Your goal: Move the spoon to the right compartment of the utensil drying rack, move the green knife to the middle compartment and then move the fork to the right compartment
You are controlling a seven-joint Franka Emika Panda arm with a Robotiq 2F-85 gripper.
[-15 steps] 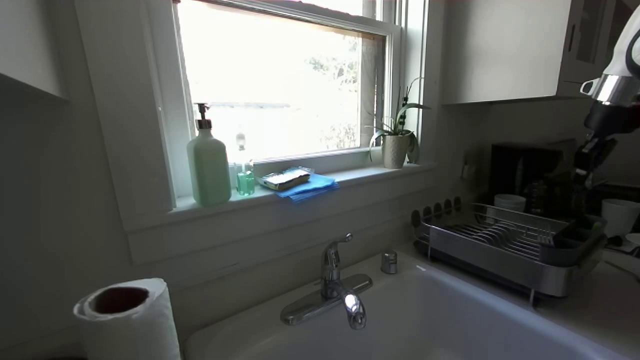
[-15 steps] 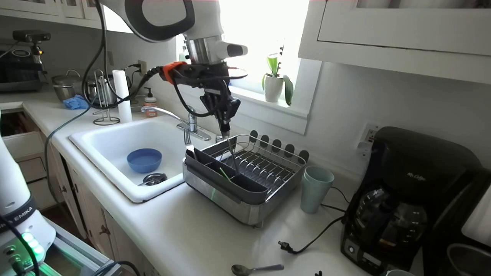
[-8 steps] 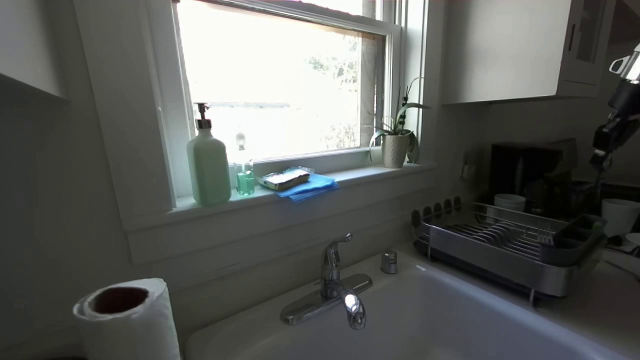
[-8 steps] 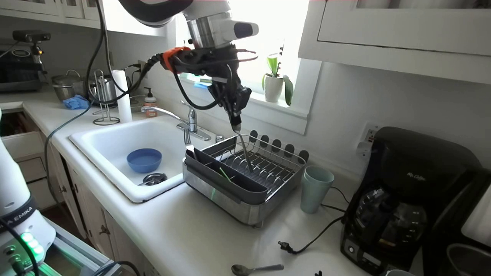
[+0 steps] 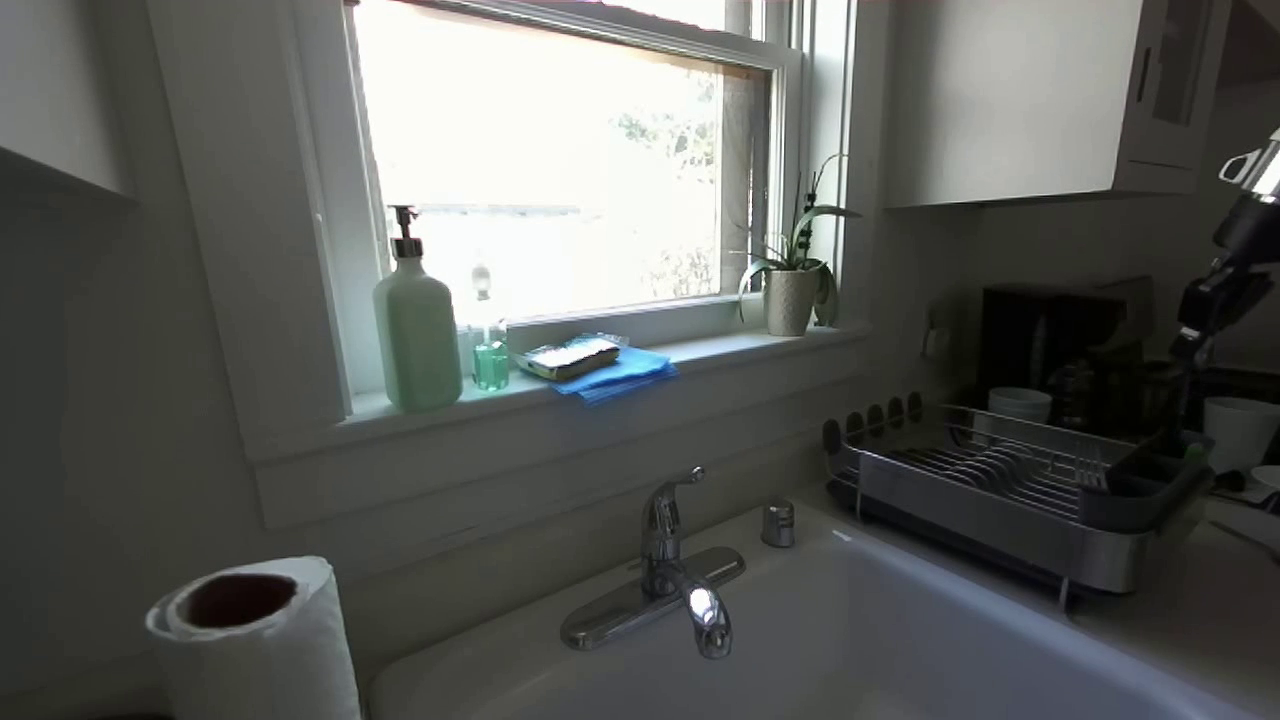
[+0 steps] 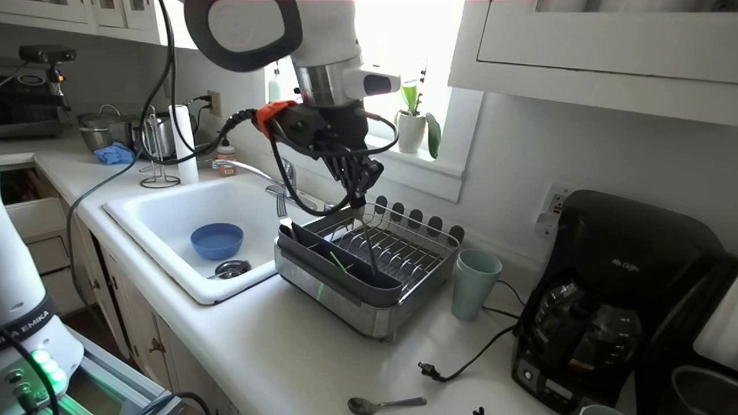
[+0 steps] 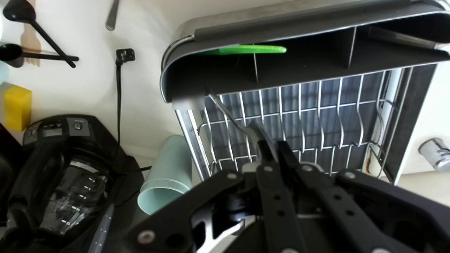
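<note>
The utensil drying rack (image 6: 369, 314) stands beside the sink, also in an exterior view (image 5: 1000, 510). Its dark holder has three compartments along one side. My gripper (image 6: 358, 202) is shut on a silver spoon (image 6: 368, 242) near its bowl, above the rack; both show in the wrist view, fingertips (image 7: 274, 144) pinching the spoon (image 7: 225, 110). The spoon hangs tilted, its handle end at the end compartment nearest the coffee maker; how deep it reaches is hidden. The green knife (image 7: 253, 49) leans across the divider between that compartment and the middle. The fork (image 6: 282, 210) stands tines up in the far compartment.
Another spoon (image 6: 386, 405) lies on the counter. Light-blue cups (image 6: 474, 282), a power cord (image 6: 484, 354) and a coffee maker (image 6: 605, 300) stand beside the rack. The sink (image 6: 155, 248) holds a blue bowl (image 6: 217, 242). The faucet (image 5: 665, 545) is behind.
My gripper rose and moved toward the coffee maker side with the spoon, then came down. The spoon's handle end shifted from the middle of the holder to its end compartment.
</note>
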